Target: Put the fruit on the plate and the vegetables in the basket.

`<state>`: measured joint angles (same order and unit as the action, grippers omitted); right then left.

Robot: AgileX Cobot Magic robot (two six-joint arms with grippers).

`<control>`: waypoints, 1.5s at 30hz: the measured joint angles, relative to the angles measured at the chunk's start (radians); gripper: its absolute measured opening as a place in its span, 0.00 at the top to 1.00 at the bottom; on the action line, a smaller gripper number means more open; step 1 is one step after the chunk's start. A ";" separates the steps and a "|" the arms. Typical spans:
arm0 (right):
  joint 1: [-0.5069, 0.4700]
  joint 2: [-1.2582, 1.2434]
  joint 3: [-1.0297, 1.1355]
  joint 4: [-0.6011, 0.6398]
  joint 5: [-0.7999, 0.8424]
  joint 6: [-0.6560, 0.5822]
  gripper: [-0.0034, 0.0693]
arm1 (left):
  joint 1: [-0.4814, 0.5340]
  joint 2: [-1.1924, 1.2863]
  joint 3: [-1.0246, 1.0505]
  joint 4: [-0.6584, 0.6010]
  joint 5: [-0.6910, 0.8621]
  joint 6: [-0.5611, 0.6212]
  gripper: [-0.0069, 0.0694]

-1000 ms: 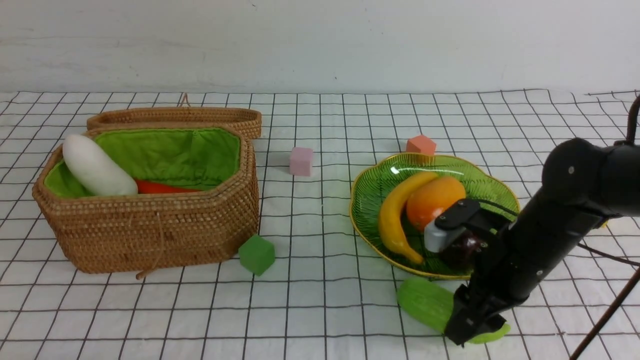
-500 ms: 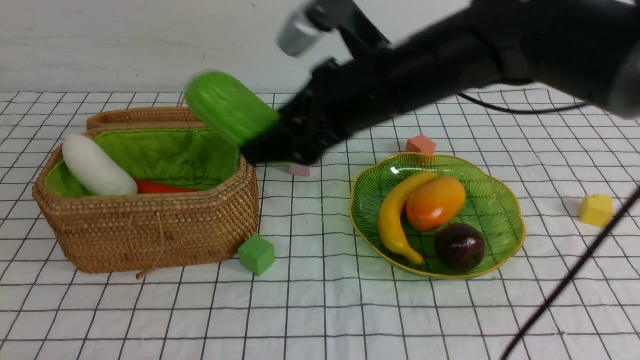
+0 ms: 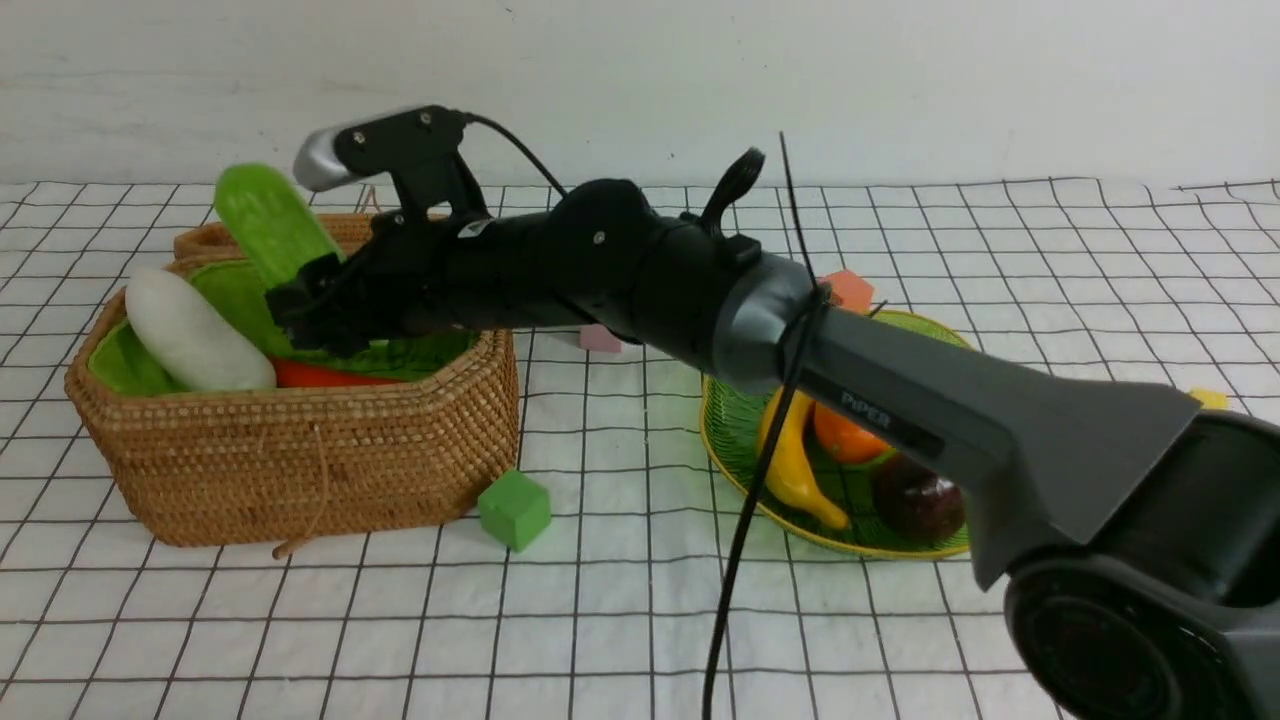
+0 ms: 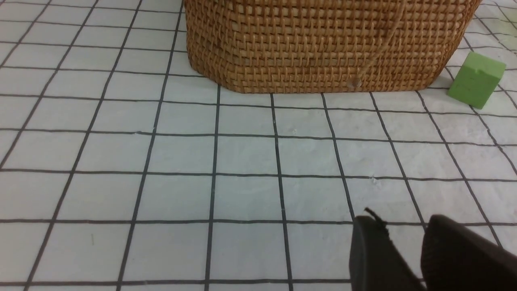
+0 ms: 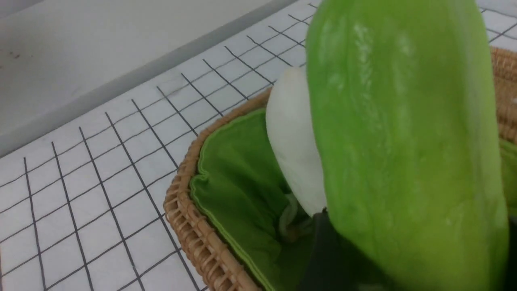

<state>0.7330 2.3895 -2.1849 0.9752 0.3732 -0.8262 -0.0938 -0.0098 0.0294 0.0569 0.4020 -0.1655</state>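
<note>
Right fingers point(image 3: 318, 290) now carrying the bumpy light-green toy gourd point(image 3: 275, 225) over the brown woven rattan basket point(image 3: 300, 465), clamping it; a second ago it was lying beside the scalloped green glass plate point(image 3: 735, 440). Likely last vegetable. Arm is hiding part of the plate. Left fingers point(image 4: 398, 250): part open, empty, over the table.

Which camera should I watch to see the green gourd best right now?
The right wrist view: the gourd fills much of it, close up in the right hand. The front view shows it smaller, partly hidden by that hand, above the basket. The left wrist view doesn't show it.
</note>
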 joint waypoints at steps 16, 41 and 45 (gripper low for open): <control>-0.159 -0.463 -0.010 -0.332 0.623 0.216 0.23 | 0.000 0.000 0.000 0.000 0.000 0.000 0.64; -0.351 -1.077 0.255 -0.908 0.892 0.928 0.96 | 0.000 0.000 0.000 0.000 0.000 0.000 0.62; -0.388 -1.109 0.291 -0.935 0.892 0.844 0.96 | 0.000 0.000 0.000 0.000 0.000 0.000 0.62</control>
<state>0.3447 1.2804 -1.8940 0.0405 1.2649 0.0181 -0.0938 -0.0098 0.0294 0.0569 0.4020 -0.1655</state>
